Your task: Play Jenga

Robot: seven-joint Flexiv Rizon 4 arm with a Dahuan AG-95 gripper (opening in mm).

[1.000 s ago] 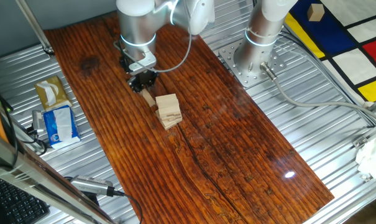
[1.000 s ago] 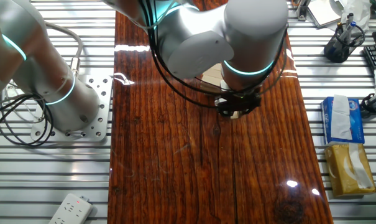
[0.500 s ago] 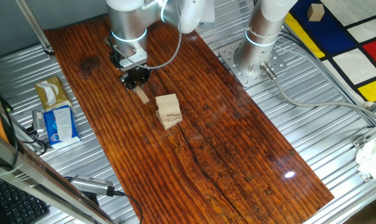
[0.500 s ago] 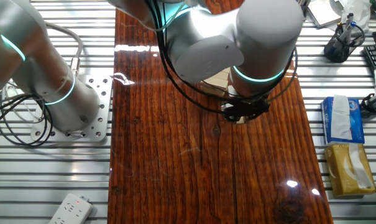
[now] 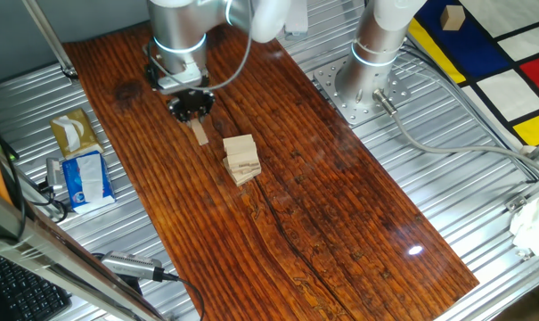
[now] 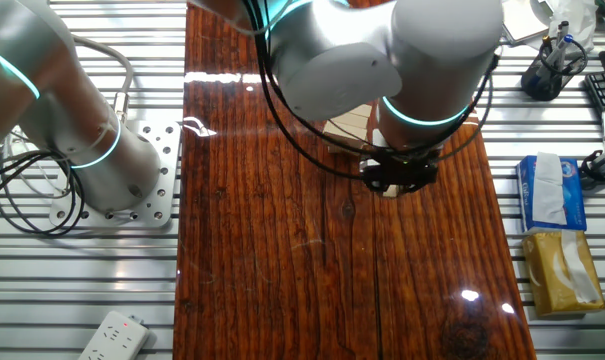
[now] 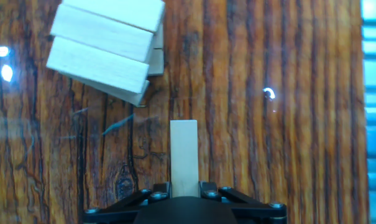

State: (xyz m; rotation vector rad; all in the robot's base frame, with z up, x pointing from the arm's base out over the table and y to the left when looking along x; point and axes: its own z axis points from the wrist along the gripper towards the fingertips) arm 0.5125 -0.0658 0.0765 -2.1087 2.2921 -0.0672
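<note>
The Jenga tower (image 5: 240, 159) of pale tan blocks stands mid-table, its layers slightly twisted; it fills the upper left of the hand view (image 7: 107, 43). One thin loose block (image 7: 184, 155) sticks out from between my fingers toward the tower, clear of it. My gripper (image 7: 184, 185) is shut on that block's near end. From the fixed view, the gripper (image 5: 191, 107) hangs up and left of the tower, with the block (image 5: 199, 133) pointing down from it. The arm hides the tower in the other fixed view, where the gripper (image 6: 397, 178) is low over the wood.
A blue-and-white tissue packet (image 5: 84, 176) and a tan tissue box (image 5: 73, 134) lie off the table's left edge. The arm's base (image 5: 367, 80) stands on the metal plate at the back right. A lone wooden cube (image 5: 451, 16) sits far right.
The gripper has drawn back from the tower, up and to the left in the fixed view, carrying the thin block with it. The tower has stayed in place.
</note>
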